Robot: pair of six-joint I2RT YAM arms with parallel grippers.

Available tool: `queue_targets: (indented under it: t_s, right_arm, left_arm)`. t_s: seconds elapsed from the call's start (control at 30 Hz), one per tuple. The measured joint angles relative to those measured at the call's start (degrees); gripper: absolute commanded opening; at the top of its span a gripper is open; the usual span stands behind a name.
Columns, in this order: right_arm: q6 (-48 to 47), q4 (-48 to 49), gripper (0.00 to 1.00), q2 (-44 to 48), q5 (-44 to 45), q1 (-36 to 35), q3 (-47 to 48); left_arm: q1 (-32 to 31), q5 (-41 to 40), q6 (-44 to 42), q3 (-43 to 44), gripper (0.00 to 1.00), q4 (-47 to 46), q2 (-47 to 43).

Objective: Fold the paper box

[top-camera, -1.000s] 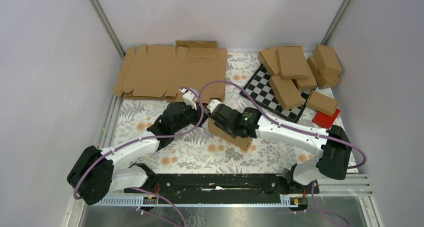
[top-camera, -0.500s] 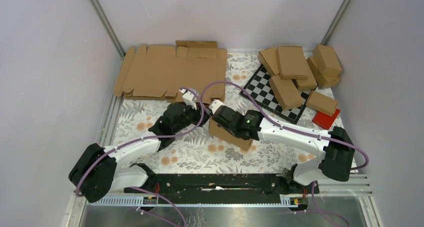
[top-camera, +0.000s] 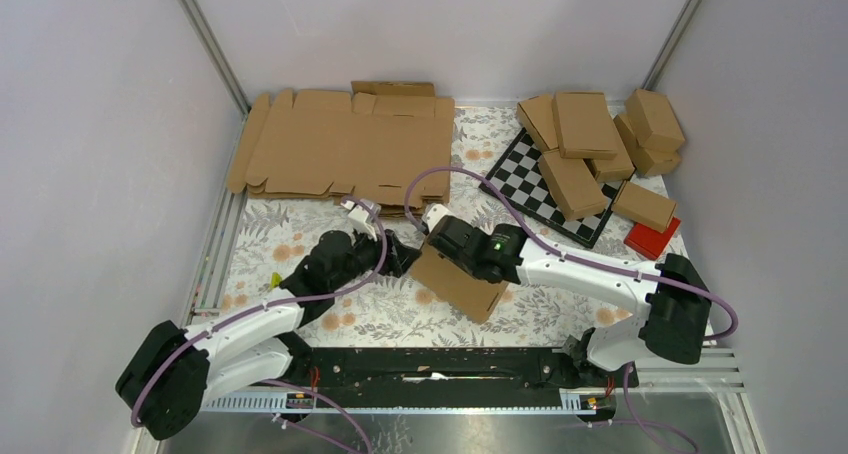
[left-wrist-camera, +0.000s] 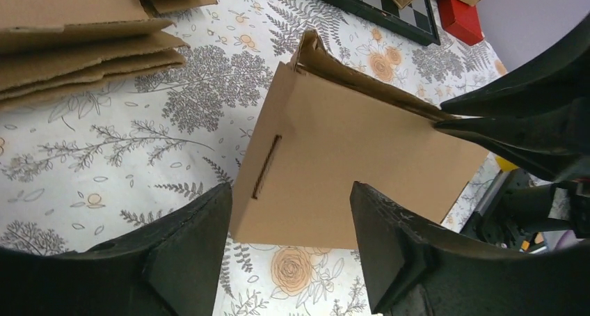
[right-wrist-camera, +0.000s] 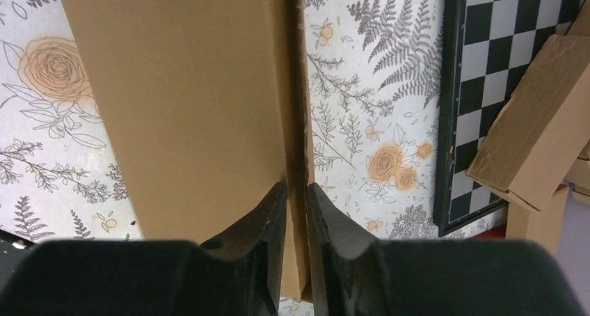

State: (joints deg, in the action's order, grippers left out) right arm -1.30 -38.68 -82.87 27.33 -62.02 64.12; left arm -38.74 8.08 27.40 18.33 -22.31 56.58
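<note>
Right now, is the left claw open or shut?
Open: the left gripper has its fingers wide apart, the paper box beyond them. The right gripper pinches the box's edge.

The left gripper (left-wrist-camera: 289, 203) opens and retracts from the paper box (top-camera: 455, 280). The right gripper (right-wrist-camera: 296, 188) closes onto its edge and tilts it.

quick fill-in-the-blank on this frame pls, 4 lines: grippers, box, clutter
1. The right gripper is ____ on an edge of the paper box.
2. The left gripper is ____, holding nothing.
3. The red block lies beside the ____ board.
4. The stack of flat cardboard blanks lies at the back, on the ____ side.

Missing words: shut; open; chequered; left.
</note>
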Motion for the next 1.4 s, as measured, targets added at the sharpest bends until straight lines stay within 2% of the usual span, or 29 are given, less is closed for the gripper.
queue_targets:
  t_s: [0.13, 0.2, 0.23, 0.3, 0.43, 0.5, 0.57, 0.67, 0.7, 0.73, 0.77, 0.8, 0.97, 1.13, 1.4]
  right_arm:
    - [1.6, 0.1, 0.26, 0.0, -1.0, 0.9, -1.4]
    - [2.6, 0.3, 0.36, 0.0, -2.2, 2.3, -1.7]
    - [3.4, 0.4, 0.42, 0.1, -3.3, 3.6, -1.8]
    - [5.2, 0.8, 0.49, 0.5, -5.8, 7.0, -2.4]
    - [9.4, 2.6, 0.51, 3.1, -12.3, 15.3, -5.4]
    - [11.7, 4.2, 0.46, 5.2, -15.2, 19.6, -8.1]
    - [14.1, 5.8, 0.34, 7.5, -16.3, 23.2, -11.0]
    - [16.9, 7.3, 0.11, 9.3, -15.6, 26.2, -13.6]
    - [17.8, 8.2, 0.02, 9.6, -15.3, 26.9, -14.3]
    - [18.4, 8.9, 0.0, 9.7, -14.9, 27.5, -14.8]
    - [19.2, 9.7, 0.0, 9.5, -14.5, 28.1, -15.2]
    - [19.9, 10.3, 0.0, 9.2, -14.2, 28.6, -15.6]
    - [22.3, 13.7, 0.0, 4.4, -13.7, 30.3, -16.9]
    - [23.7, 16.3, 0.0, -1.5, -16.5, 31.1, -19.6]
    - [24.4, 20.3, 0.0, -0.9, -26.4, 31.2, -23.1]
  left_arm:
    - [0.0, -0.2, 3.3, -0.9, 0.62, 2.3, -3.0]
    - [0.0, -0.8, 5.8, -0.8, 0.59, 4.2, -3.7]
    - [0.0, -1.0, 6.8, -0.7, 0.58, 5.5, -3.7]
    - [0.1, -1.1, 9.4, -0.4, 0.57, 9.4, -3.0]
    - [0.0, -0.2, 14.8, -0.3, 0.55, 16.5, -1.5]
    - [-0.2, 0.6, 16.7, -0.3, 0.53, 18.7, -1.6]
    - [-0.6, 1.2, 18.5, -0.4, 0.47, 20.4, -2.1]
    - [-1.9, 1.8, 20.9, -0.5, 0.32, 21.3, -2.4]
    - [-2.4, 1.9, 21.5, -0.5, 0.2, 21.4, -2.2]
    - [-3.0, 2.1, 22.1, -0.5, 0.14, 21.2, -1.7]
    - [-3.6, 2.2, 22.6, -0.5, 0.01, 20.9, -0.9]
    - [-4.2, 2.2, 22.9, -0.5, 0.0, 20.5, 0.2]
    - [-7.7, 2.0, 23.6, 0.4, 0.0, 18.5, 9.6]
    - [-8.6, 2.9, 24.0, 2.8, 0.0, 13.7, 18.2]
    - [-1.7, 9.6, 21.9, 8.6, 0.0, 7.6, 29.0]
